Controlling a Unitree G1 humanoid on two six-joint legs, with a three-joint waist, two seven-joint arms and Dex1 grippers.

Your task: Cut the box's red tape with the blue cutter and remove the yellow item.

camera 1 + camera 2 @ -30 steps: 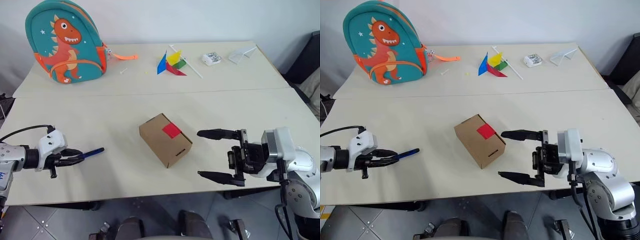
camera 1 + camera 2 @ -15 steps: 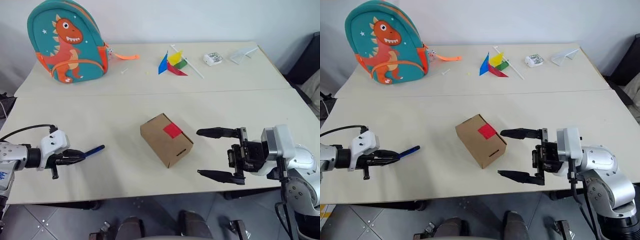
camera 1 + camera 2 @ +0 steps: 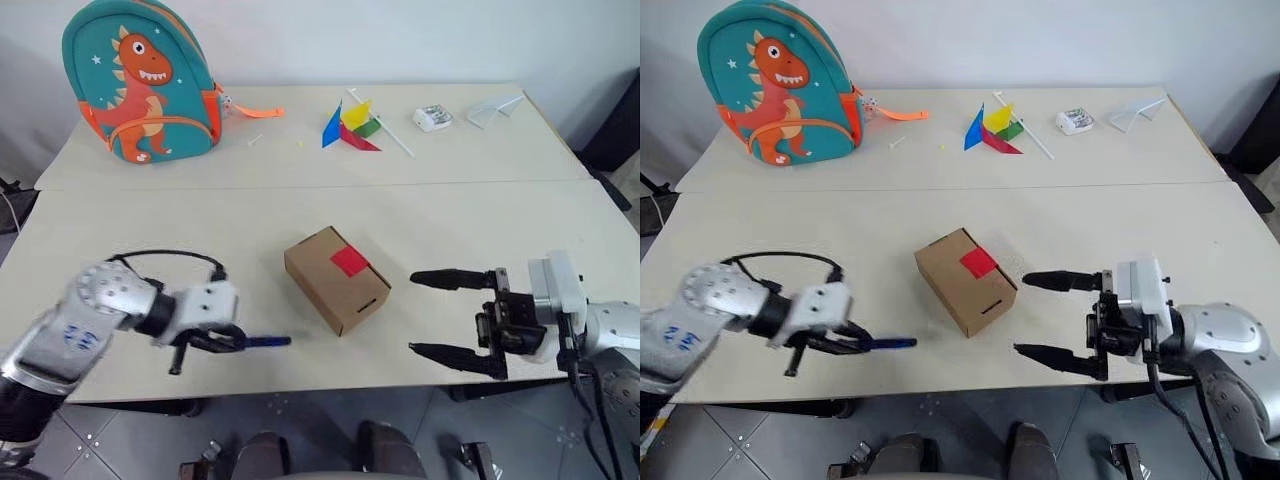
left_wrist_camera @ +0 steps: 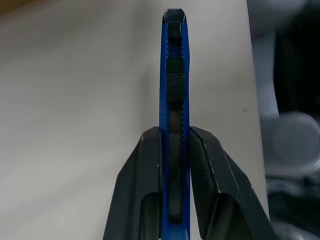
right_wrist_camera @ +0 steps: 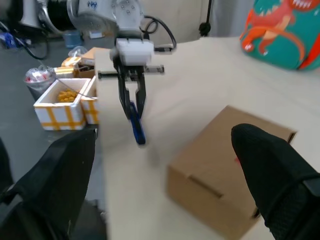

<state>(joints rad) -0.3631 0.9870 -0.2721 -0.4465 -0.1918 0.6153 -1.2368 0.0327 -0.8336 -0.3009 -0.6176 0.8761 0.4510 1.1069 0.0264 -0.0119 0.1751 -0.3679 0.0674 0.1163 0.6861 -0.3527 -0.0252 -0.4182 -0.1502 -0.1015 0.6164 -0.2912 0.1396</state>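
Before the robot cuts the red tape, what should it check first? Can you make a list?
1. Cutter gripped in left gripper: ok.
2. Cutter tip reaching the red tape: not ok, it is off to the box's left.
3. Box closed, tape whole: ok.
4. Right gripper open beside the box, not touching it: ok.
5. Blade out of the cutter: cannot tell.
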